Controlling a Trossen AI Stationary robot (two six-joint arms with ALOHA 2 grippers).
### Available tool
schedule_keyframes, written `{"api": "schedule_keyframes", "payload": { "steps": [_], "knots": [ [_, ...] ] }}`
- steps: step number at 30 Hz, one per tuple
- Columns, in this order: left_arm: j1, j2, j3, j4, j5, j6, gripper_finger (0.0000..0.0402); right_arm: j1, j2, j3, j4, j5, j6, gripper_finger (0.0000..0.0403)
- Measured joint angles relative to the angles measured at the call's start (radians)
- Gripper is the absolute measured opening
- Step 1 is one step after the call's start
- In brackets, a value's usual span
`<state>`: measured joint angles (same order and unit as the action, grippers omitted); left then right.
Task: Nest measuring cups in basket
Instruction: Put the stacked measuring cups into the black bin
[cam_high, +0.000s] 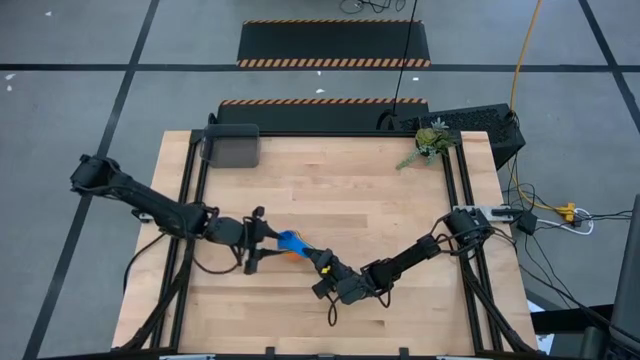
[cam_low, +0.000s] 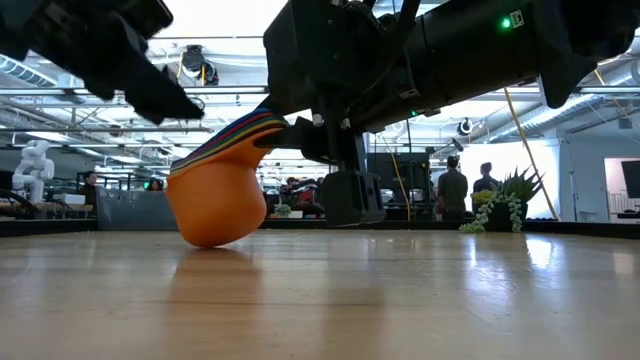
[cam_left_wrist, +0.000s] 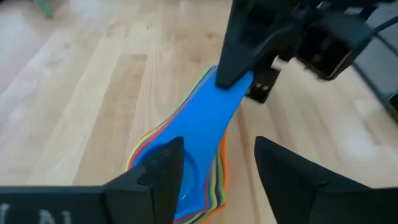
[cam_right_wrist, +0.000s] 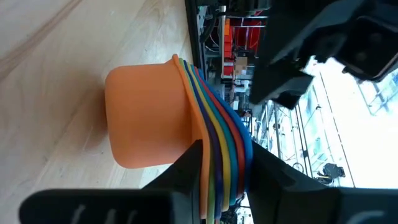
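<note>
Nested measuring cups sit mid tabletop w/ handles pointing at the right gripper, which pinches the handles, while the left gripper hangs spread over the bowls, far from the basket.

Cups mid-table (basket behind-left).

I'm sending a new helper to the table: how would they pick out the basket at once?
Start at the wooden table seen from above and go to its far left corner, away from both arms. The basket sits there, a dark grey rectangular bin with rounded corners, unlike the green plant sprig at the opposite far corner.
</note>
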<state>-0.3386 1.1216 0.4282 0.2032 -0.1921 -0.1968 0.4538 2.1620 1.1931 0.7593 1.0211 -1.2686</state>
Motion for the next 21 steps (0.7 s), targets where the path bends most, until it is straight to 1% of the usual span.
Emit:
{"api": "schedule_keyframes", "payload": {
  "steps": [5, 8, 11, 15, 21],
  "knots": [
    [-0.022, -0.113, 0.000, -0.033, -0.008, -0.009, 0.0227, 0.000, 0.000, 0.000, 0.000, 0.000, 0.000, 0.0071],
    [-0.047, -0.185, 0.000, -0.078, -0.084, -0.033, 0.0231, -0.001, 0.000, 0.000, 0.017, 0.000, -0.017, 0.0070],
    [-0.073, -0.248, 0.000, -0.135, -0.171, -0.035, 0.0230, -0.007, 0.000, 0.000, 0.036, -0.006, -0.039, 0.0072],
    [-0.099, -0.313, 0.000, -0.194, -0.255, -0.051, 0.0220, -0.024, 0.000, 0.000, 0.079, -0.007, -0.087, 0.0071],
    [-0.122, -0.358, 0.000, -0.215, -0.319, -0.049, 0.0201, -0.055, 0.000, 0.000, 0.173, -0.025, -0.185, 0.0072]
  ]
}}
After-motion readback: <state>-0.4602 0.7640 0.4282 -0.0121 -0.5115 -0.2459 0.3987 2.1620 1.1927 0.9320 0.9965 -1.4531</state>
